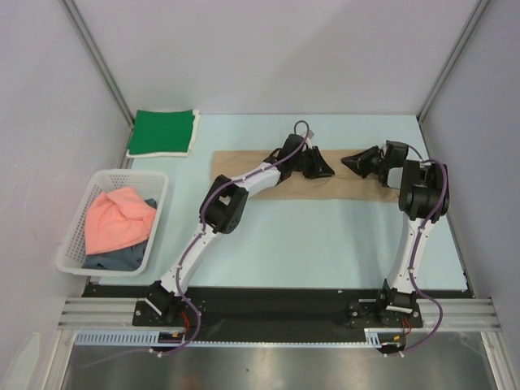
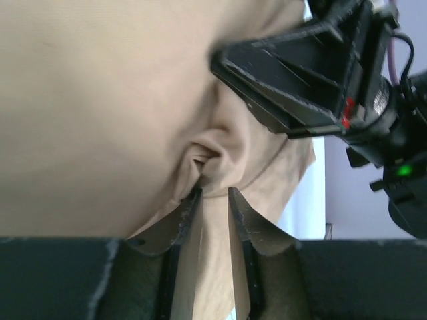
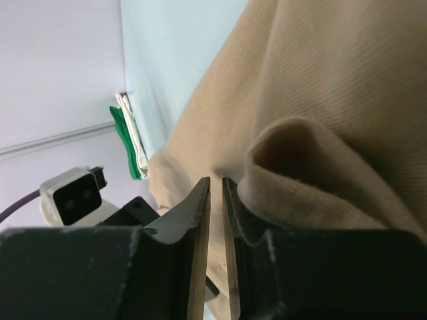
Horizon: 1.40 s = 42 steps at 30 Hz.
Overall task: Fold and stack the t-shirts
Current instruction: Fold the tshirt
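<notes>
The tan t-shirt lies as a long flat strip across the far middle of the table. My left gripper is partly open at its cloth near the strip's middle. My right gripper faces it from the right and is shut beside a fold of the same tan cloth. The green t-shirt lies folded at the far left corner, on a white cloth. The salmon pink t-shirt and the dark grey-blue t-shirt lie crumpled in the white basket.
The basket stands at the left edge of the table. Grey walls close in the left, right and back. The right gripper's black body fills the upper right of the left wrist view.
</notes>
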Each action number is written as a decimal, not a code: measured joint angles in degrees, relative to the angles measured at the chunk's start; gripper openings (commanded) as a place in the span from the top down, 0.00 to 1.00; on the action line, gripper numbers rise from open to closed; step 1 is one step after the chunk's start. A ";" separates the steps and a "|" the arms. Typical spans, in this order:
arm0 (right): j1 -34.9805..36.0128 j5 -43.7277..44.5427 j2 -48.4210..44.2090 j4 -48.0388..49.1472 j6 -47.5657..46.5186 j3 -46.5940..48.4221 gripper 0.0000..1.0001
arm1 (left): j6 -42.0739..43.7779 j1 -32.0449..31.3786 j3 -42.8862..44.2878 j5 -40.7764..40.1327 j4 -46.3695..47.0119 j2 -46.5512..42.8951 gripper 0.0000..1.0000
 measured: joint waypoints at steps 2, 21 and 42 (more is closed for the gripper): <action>-0.02 0.35 0.00 -0.76 -0.57 0.31 0.81 | -1.79 0.61 1.68 -0.28 -1.55 0.92 0.74; -4.90 2.40 -1.46 -25.88 -17.92 16.52 0.62 | 4.11 0.50 -20.74 1.20 -2.56 -15.56 0.64; 7.41 -1.84 -3.87 -5.68 -0.50 -1.25 0.91 | 16.68 4.09 -28.44 -3.96 -8.61 -36.68 0.57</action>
